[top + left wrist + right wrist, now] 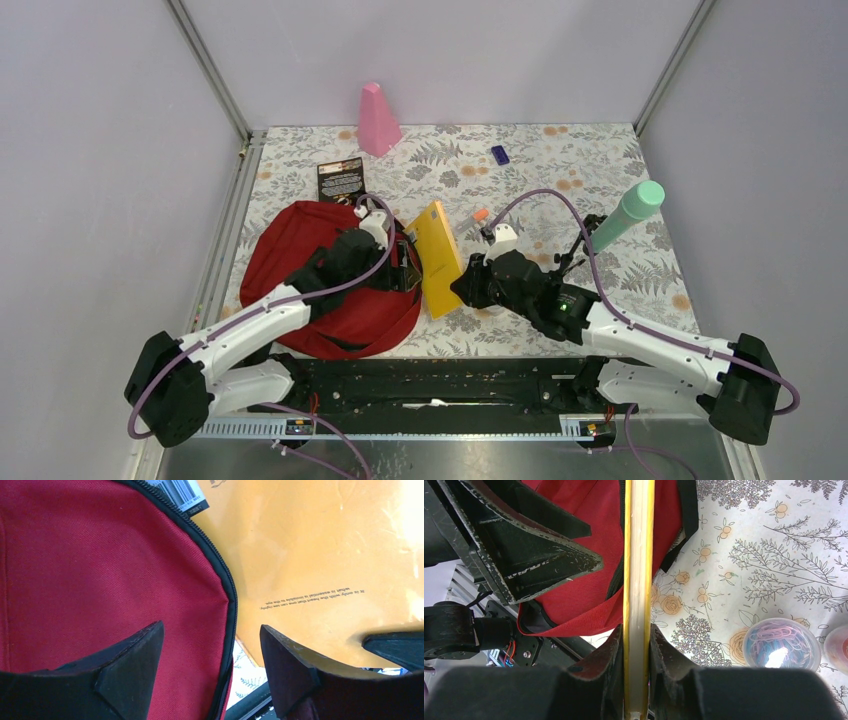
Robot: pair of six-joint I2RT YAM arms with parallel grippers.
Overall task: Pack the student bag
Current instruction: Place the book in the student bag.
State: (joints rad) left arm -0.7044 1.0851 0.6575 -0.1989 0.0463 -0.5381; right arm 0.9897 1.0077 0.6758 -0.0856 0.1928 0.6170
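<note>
The right end effector (636, 636) is clamping the near edge of a thin yellow book (638, 555), one finger pressing on each cover. The book is standing on edge and running away from the wrist camera toward the student bag (589, 595). Its far end is leaving the top of that view, so I cannot tell whether it is entering the bag. The left end effector (210, 630) is standing wide and gripping nothing. It is hovering over the bag's black zipper edge (227, 587), with red fabric to one side and the yellow cover to the other. Seen from overhead, the left wrist is hiding the bag's opening. The bag is lying at the left of the flowered worktop (560, 170), partly under the left arm. A clear tub of paper clips (781, 645) is sitting near the right wrist. The frame edge is cutting off a second container (838, 647) beside it.
</note>
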